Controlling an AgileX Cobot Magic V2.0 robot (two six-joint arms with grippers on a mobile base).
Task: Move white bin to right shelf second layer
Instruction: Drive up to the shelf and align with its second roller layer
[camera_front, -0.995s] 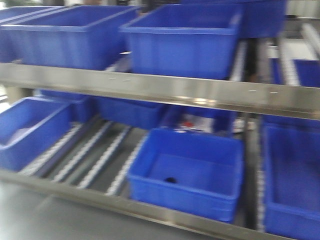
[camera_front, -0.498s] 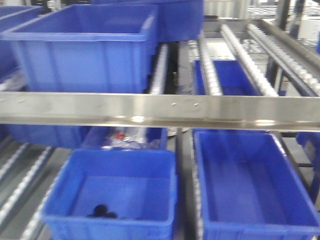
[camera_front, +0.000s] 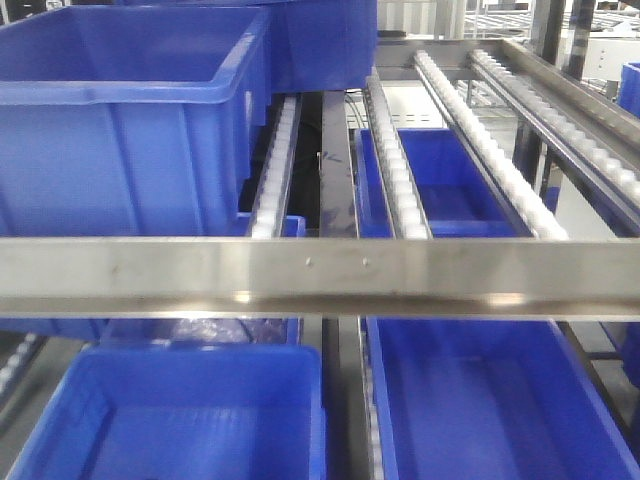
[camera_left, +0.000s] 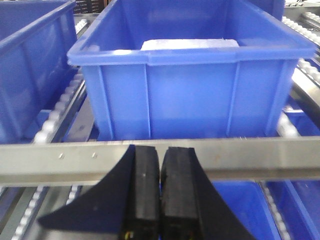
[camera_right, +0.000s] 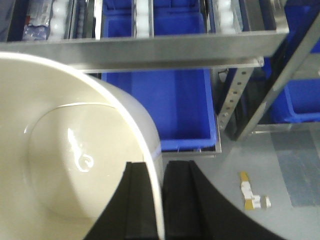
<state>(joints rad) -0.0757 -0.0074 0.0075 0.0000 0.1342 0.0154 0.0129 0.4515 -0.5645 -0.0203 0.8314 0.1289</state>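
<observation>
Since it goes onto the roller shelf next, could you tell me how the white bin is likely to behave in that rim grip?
The white bin looks glossy, so it may slip between the right gripper pads. Pinched by its rim only, it may swing or tilt. It appears empty, so probably light.

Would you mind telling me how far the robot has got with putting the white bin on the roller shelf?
Done: the right gripper is clamped on the rim of the white bin, so it is picked up. In hand: it hangs in front of the rack, above the floor, not on any level. Left: setting it on the roller lanes of the right shelf, free beside the blue crate. The left gripper is shut and empty.
</observation>
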